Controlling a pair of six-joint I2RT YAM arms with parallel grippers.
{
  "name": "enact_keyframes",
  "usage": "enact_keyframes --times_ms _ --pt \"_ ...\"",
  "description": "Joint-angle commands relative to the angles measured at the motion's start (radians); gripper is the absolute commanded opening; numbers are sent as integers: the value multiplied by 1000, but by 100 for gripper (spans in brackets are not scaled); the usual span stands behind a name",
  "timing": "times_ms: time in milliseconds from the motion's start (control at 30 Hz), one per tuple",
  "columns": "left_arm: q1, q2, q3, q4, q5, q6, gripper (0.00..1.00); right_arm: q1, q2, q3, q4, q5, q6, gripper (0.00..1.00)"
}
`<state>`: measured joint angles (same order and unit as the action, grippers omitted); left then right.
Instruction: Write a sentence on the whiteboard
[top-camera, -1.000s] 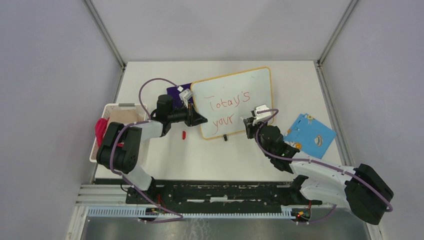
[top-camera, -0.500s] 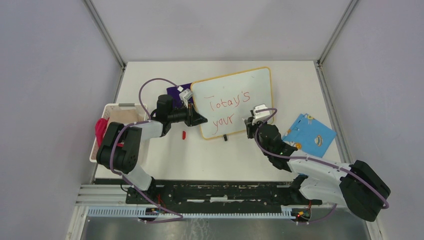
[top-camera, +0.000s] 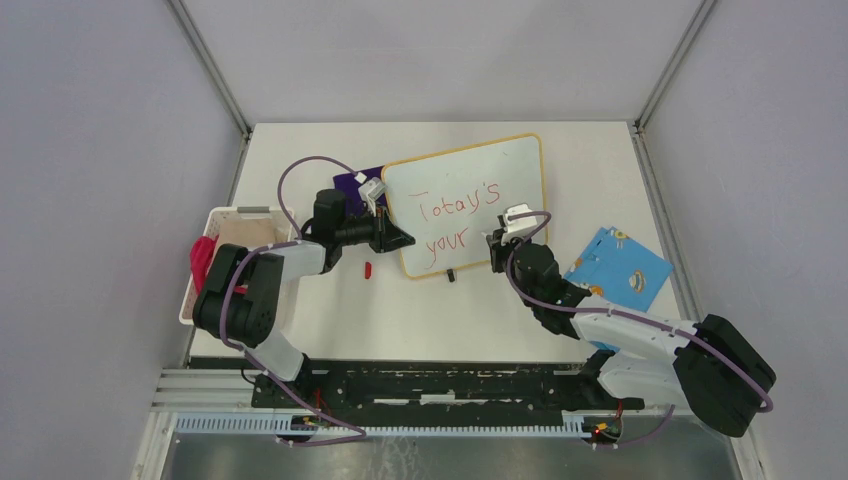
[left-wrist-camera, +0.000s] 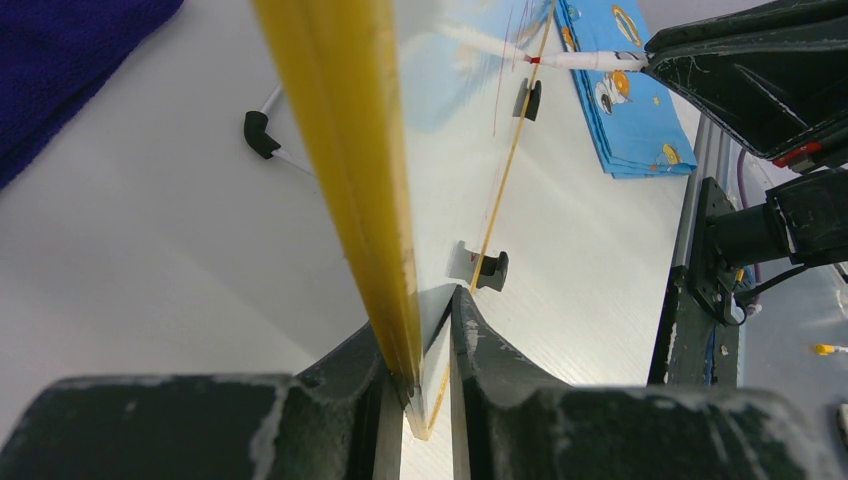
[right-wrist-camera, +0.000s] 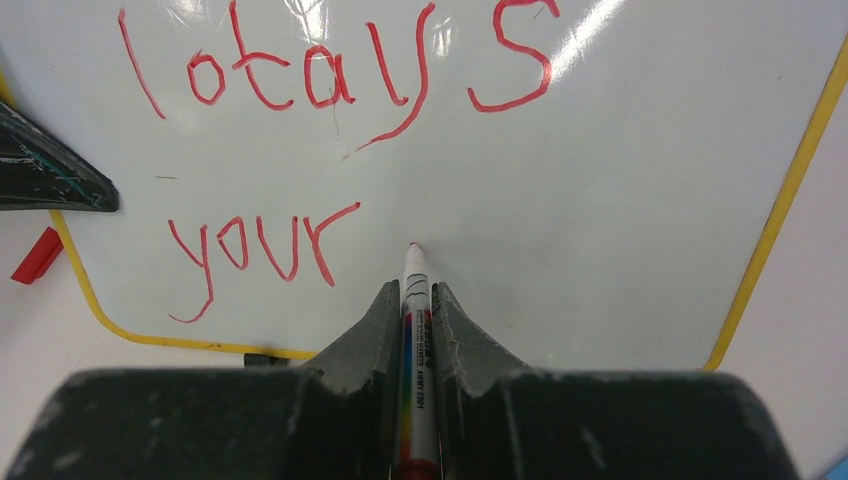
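Our left pincer (left-wrist-camera: 422, 332) clamps the whiteboard (top-camera: 500, 170) by its frame, steadying it centre-frame on the counter (top-camera: 450, 310). Our right pincer (right-wrist-camera: 415, 290) pinches the marker (right-wrist-camera: 413, 262), tip just right of "your", poised to extend the sentence (right-wrist-camera: 320, 90).

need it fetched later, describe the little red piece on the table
Find the yellow-framed whiteboard mid-table, clamped at its left edge by the left gripper. Just beside that gripper, on its near side, lies the red piece: short, solid, off the board unlike the red writing.
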<state>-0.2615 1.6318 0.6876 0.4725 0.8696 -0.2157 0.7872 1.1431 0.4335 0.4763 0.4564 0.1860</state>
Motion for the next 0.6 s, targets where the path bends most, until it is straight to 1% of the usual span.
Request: enact_keyframes --times_ms 0,367,567 --pt "-24 59 -19 -129 -178 114 2 -6 7 50 61 4 -3 0" --pt "-24 60 -16 -130 -178 113 2 -5 24 44 59 -74 0 0" --pt "-24 60 -17 -130 -177 114 2 -5 9 11 50 -77 11 0"
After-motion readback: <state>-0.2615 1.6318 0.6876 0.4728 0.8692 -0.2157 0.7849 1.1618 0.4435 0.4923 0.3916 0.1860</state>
